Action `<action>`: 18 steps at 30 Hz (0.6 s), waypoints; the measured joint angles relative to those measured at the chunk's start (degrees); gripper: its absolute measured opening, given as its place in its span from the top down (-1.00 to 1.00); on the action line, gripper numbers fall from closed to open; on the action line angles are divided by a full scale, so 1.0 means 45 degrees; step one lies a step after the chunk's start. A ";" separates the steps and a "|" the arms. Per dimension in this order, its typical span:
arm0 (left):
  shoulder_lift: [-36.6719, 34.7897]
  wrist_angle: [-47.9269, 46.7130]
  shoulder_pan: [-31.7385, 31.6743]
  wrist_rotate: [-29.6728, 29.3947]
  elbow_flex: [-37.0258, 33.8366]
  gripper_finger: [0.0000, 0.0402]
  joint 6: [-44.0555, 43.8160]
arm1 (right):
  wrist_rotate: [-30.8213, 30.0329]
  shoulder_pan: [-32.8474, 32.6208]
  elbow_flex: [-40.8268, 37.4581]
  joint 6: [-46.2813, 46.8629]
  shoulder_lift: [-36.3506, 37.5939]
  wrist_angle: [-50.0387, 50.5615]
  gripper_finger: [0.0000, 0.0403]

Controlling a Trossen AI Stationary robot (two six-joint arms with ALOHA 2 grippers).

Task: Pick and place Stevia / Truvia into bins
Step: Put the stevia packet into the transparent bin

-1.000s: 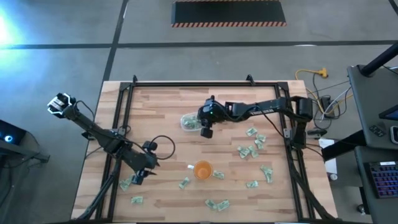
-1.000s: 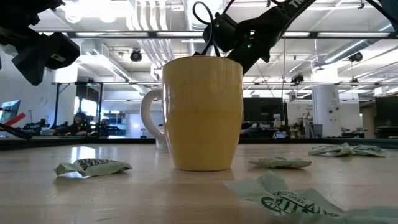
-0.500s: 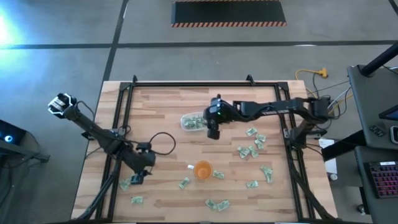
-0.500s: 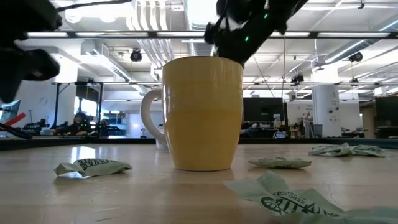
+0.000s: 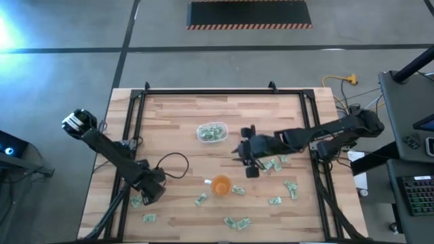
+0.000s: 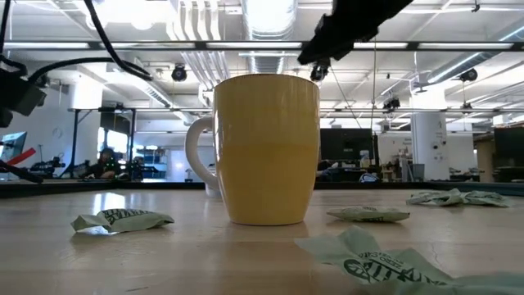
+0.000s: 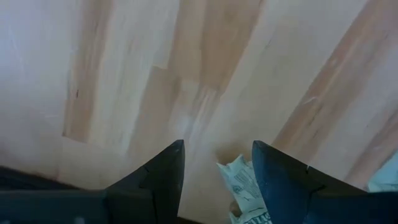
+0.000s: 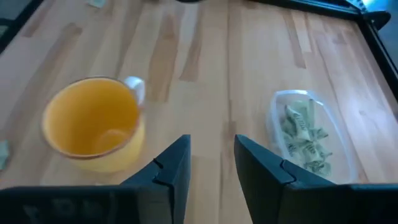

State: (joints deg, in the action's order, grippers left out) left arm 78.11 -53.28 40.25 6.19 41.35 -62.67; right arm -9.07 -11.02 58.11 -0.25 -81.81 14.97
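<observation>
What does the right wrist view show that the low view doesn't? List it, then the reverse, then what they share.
Only the right wrist view: the clear tub with sachets inside, and the right gripper open with nothing between its fingers. Only the low view: the room behind. Both: the orange cup, loose sachets and the wooden table.

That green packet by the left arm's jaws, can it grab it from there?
Probably yes: the left gripper hangs just over the packet with its jaws open, though another packet and the black frame rail lie near it.
</observation>
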 joint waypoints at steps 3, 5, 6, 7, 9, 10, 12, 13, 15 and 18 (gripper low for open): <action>0.0381 0.0014 0.0000 0.0173 0.0148 0.15 -0.0004 | -0.0362 -0.0743 -0.0256 0.0126 0.0217 -0.0083 0.47; 0.0489 -0.0073 0.0000 0.0199 0.0219 0.15 -0.0077 | -0.0370 -0.1180 -0.0289 0.0159 0.0245 -0.0122 0.48; 0.0531 -0.0062 0.0000 0.0223 0.0222 0.15 -0.0134 | -0.0372 -0.1374 -0.0293 0.0165 0.0236 -0.0163 0.49; 0.0544 -0.0065 0.0003 0.0277 0.0220 0.15 -0.0272 | -0.0372 -0.1545 -0.0298 0.0160 0.0206 -0.0293 0.50; 0.0529 -0.0113 0.0025 0.0432 0.0202 0.15 -0.0520 | -0.0372 -0.1844 -0.0298 0.0160 0.0181 -0.0453 0.52; 0.0529 -0.0227 0.0054 0.0475 0.0198 0.15 -0.0671 | -0.0372 -0.1967 -0.0298 0.0160 0.0181 -0.0499 0.53; 0.0529 -0.0523 0.0142 0.0545 0.0188 0.15 -0.0939 | -0.0380 -0.2152 -0.0298 0.0161 0.0181 -0.0584 0.54; 0.0529 -0.0598 0.0179 0.0563 0.0176 0.15 -0.1016 | -0.0381 -0.2218 -0.0298 0.0161 0.0181 -0.0615 0.55; 0.0529 -0.0614 0.0286 0.0571 0.0141 0.15 -0.1115 | -0.0381 -0.2338 -0.0298 0.0160 0.0176 -0.0758 0.56; 0.0529 -0.0609 0.0474 0.0667 0.0115 0.15 -0.1429 | -0.0372 -0.2396 -0.0298 0.0160 0.0172 -0.0853 0.58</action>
State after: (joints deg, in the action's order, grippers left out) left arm 80.49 -56.03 42.38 9.19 41.87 -69.10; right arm -10.74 -21.80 56.77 0.47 -81.03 11.13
